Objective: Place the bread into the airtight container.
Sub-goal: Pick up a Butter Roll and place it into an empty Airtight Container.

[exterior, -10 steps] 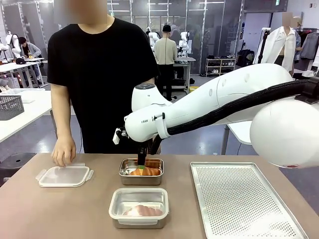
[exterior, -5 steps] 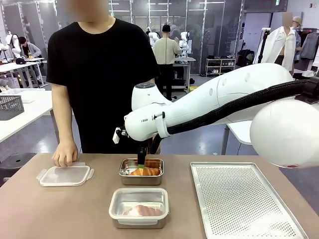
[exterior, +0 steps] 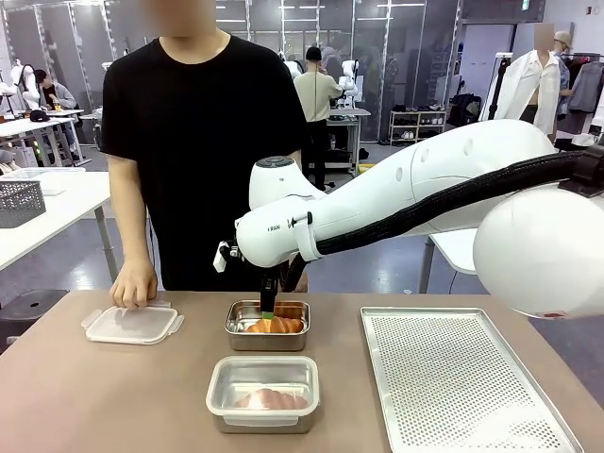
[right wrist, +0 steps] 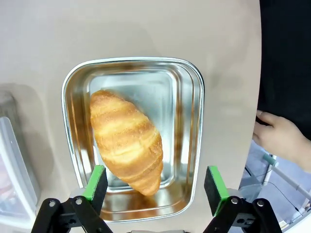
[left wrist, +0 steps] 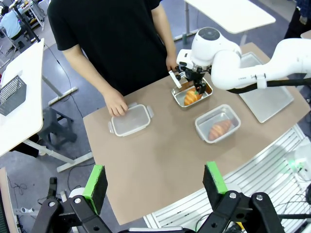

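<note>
One croissant [right wrist: 127, 141] lies in a steel container [right wrist: 194, 145] at the middle of the table [exterior: 113, 406]. My right gripper [right wrist: 155, 184] hangs open just above it, a green pad on either side, touching nothing. From the front, that gripper [exterior: 269, 307] sits over the far container [exterior: 241, 335] holding the croissant [exterior: 275, 325]. A second croissant [exterior: 271, 399] rests in the nearer container [exterior: 262, 368], which has steel walls. My left gripper [left wrist: 155, 183] is open, high above the table's near side and holding nothing.
A clear lid [exterior: 132, 324] lies at the left of the table with the person's hand [exterior: 132, 283] on it. The person's other hand [right wrist: 282, 138] hangs beyond the far edge. A perforated metal tray [exterior: 462, 377] fills the right side.
The person has stepped and slid the lid a little to the right. My right gripper and both croissants have not moved.
</note>
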